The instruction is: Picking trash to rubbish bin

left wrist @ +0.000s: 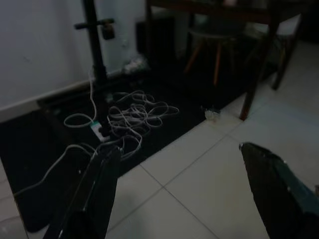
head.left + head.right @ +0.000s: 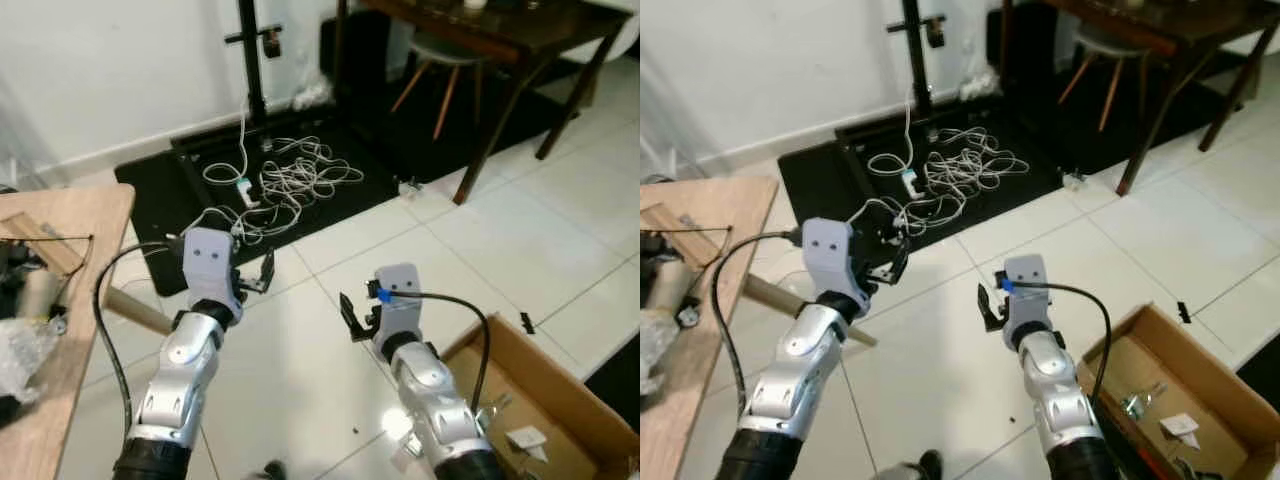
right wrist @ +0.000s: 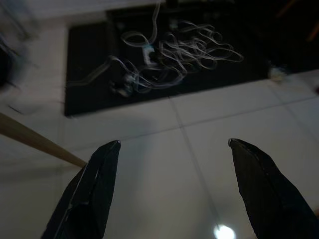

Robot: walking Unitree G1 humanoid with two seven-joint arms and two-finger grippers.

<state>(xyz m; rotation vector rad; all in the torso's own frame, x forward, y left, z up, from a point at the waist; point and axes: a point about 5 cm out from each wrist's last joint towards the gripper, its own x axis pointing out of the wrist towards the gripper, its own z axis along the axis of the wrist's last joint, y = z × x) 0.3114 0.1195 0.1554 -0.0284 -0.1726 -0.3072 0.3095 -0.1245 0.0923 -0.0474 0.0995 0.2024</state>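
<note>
Worktop (image 2: 75,215): light wood, at the robot's far left; it carries a crumpled clear plastic bag (image 2: 18,358) and dark clutter too small to identify.
Left pincer (image 2: 262,272): raised over the white floor tiles, fingers spread apart – released, grasping nothing. The left wrist view confirms the gap between the two black fingers (image 1: 97,199).
Cable tangle (image 2: 295,180): white leads with a power strip, lying on a black mat (image 2: 160,195) beside a black stand pole (image 2: 248,60). Both wrist views look toward this mat; the right wrist view is blurred.
Right pincer (image 2: 352,318): raised over the tiles, fingers spread – released, empty.
Small scrap (image 2: 408,188): pale, on the floor at the mat's edge near a dark table leg; its nature cannot be told.
Rubbish bin (image 2: 1160,385): an open brown cardboard box on the floor at the robot's right, beside the right arm – the right eye view shows a metallic item and a white paper scrap inside.
Labels: no readable writing.
</note>
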